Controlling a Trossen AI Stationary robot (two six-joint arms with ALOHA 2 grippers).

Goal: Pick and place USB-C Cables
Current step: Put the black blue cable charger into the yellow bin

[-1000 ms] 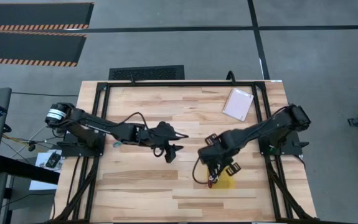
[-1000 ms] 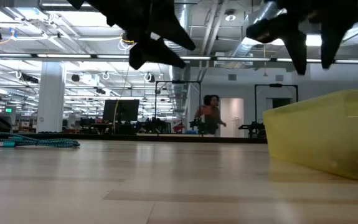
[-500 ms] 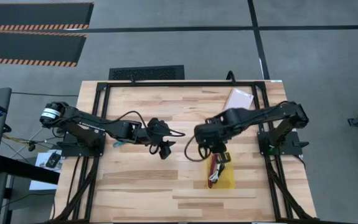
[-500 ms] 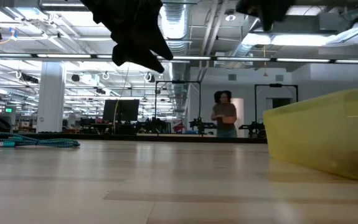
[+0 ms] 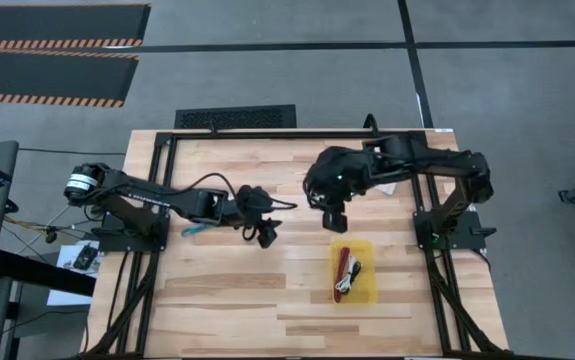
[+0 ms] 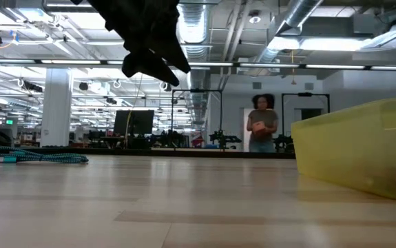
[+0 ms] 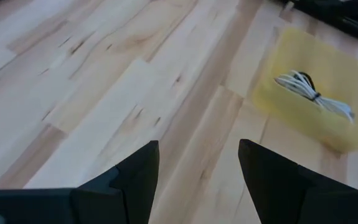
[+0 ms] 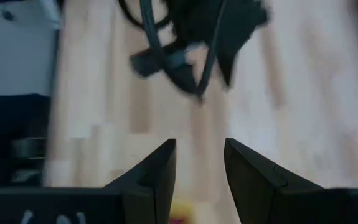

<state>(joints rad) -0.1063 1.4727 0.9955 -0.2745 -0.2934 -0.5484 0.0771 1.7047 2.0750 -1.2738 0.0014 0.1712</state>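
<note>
The yellow tray [image 5: 353,272] sits toward the table's near right. A red cable bundle [image 5: 343,264] and a white one [image 5: 351,283] lie in it. The left wrist view shows the tray [image 7: 291,68] and the white bundle [image 7: 315,96]. A teal cable bundle [image 5: 189,230] lies flat on the table beside the left arm, and shows in the low view too [image 6: 32,156]. My left gripper [image 5: 264,234] hangs open above the table's middle, between the teal bundle and the tray. My right gripper [image 5: 333,216] is open and empty, above the table on the tray's far side.
The right arm's links cross the far right part of the table. The tray's wall [image 6: 363,148] stands at the right of the low view. A person [image 6: 262,131] stands far off in the room behind. Bare wood lies between the teal bundle and the tray.
My right gripper has moved from just above the yellow tray toward the table's far edge and has risen out of the low view. The red and white bundles now show uncovered in the tray. My left gripper has drawn back a little toward the table's left edge.
</note>
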